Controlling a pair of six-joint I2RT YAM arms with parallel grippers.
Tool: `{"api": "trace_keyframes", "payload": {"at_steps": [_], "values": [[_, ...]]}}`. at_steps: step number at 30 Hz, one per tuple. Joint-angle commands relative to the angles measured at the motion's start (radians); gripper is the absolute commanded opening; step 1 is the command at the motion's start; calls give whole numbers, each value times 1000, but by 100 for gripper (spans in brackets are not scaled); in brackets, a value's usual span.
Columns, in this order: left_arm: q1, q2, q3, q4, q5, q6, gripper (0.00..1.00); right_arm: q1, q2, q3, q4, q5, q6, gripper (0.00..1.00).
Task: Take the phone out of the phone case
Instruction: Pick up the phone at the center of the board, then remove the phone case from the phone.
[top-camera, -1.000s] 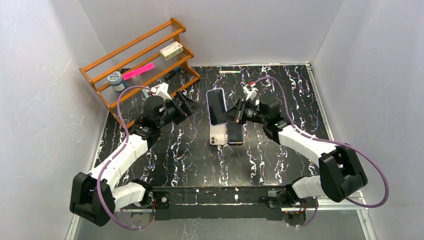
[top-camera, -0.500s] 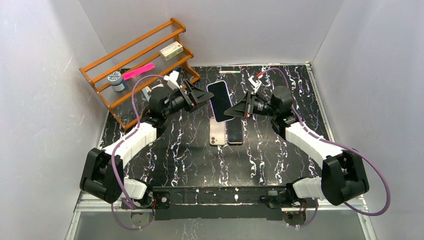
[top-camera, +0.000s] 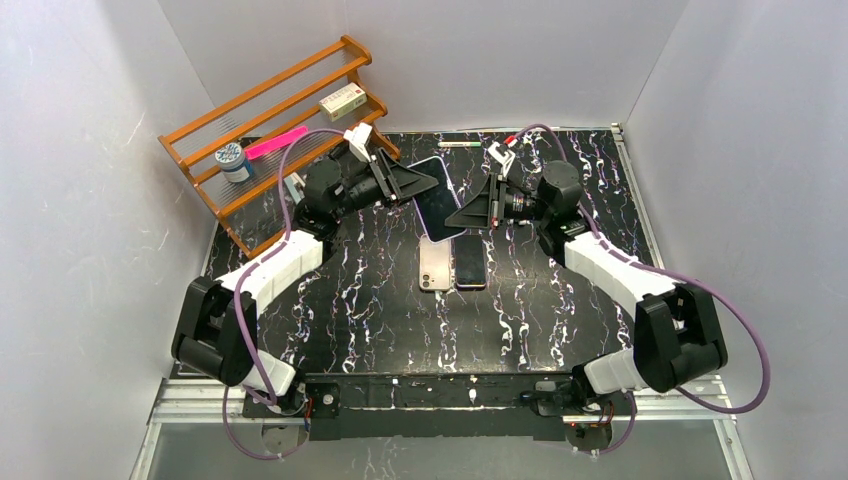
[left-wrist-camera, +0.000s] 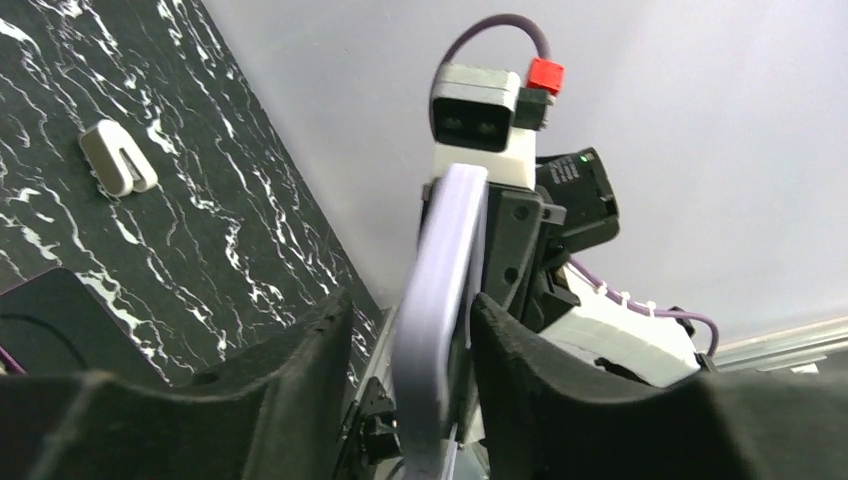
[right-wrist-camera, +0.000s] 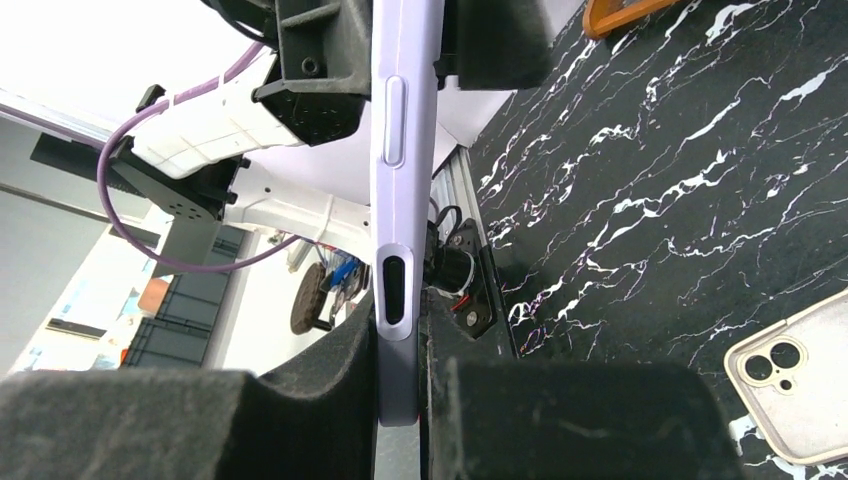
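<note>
White walls are enclosing a black marbled worktop (top-camera: 380, 300) in the overhead view, with a wooden rack (top-camera: 255, 92) standing at its far left. The phone (top-camera: 436, 200) is being held in the air above the middle of the worktop, between the left hand (top-camera: 428, 185) and the right hand (top-camera: 455, 217). An empty phone case and another phone are lying side by side beneath it.

From the left wrist, the lilac case (left-wrist-camera: 440, 290) is being shown edge-on between the left fingers (left-wrist-camera: 280, 390). A dark gap is showing beside it, so this hand is being read as partly open around the case and not yet clamped.

From the right wrist, the cased phone's edge is being pinched firmly between the right pads (right-wrist-camera: 300, 420), with its side button facing the camera.

The step in hand is being judged as a two-handed hold being set up before the case is peeled off. For this to be done well, only the case rim near a corner should be taken by the left fingers while the phone is steadied by the right hand. The rim should then be bent away gently, so that nothing is twisted or dropped onto the empty case and the phone below.

Against a second ago, the phone is being carried higher and tilted further back. The left arm is being brought up to meet it, and the left hand, then spread wide and clear, is being narrowed around it
</note>
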Motion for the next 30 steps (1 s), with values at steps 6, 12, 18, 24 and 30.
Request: {"api": "trace_keyframes", "payload": {"at_steps": [6, 12, 18, 24, 30], "values": [[-14, -4, 50, 62, 21, -9, 3, -3, 37, 121, 68, -30, -37, 1], [-14, -25, 19, 72, -137, -69, 0, -3, 4, 98, -2, 68, -102, 29], [-14, -32, 18, 79, -288, -111, 0, -3, -45, 12, 24, 195, -101, 57], [-20, -22, 8, 112, -383, -179, 0, -2, -87, -85, 121, 254, -43, 62], [-52, -10, 17, 132, -430, -201, 0, 3, -104, -126, 214, 295, -2, 61]]}}
